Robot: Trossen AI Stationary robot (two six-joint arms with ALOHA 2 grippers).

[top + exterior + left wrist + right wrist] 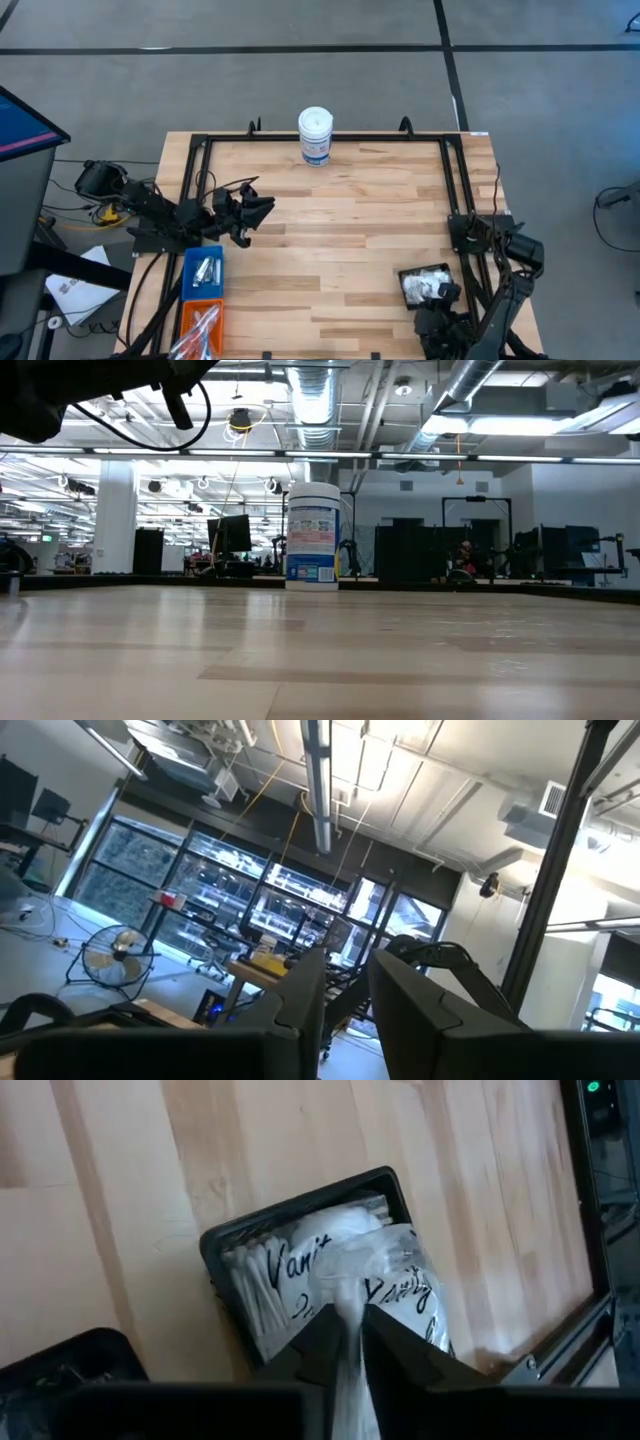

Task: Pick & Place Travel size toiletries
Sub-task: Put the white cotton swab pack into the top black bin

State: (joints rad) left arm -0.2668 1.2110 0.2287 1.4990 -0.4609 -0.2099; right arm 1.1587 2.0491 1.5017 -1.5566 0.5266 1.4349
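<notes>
Right gripper (pixel 345 1342) pinching clear crinkly packet (pixel 390 1285) over black rectangular bin (pixel 225 1240) near table's front right corner, left gripper (pixel 262 207) hovering, fingers slightly apart.

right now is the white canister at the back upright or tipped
Upright. The white canister stands on its base on the table, label level; from above its round lid and labelled side show.
</notes>
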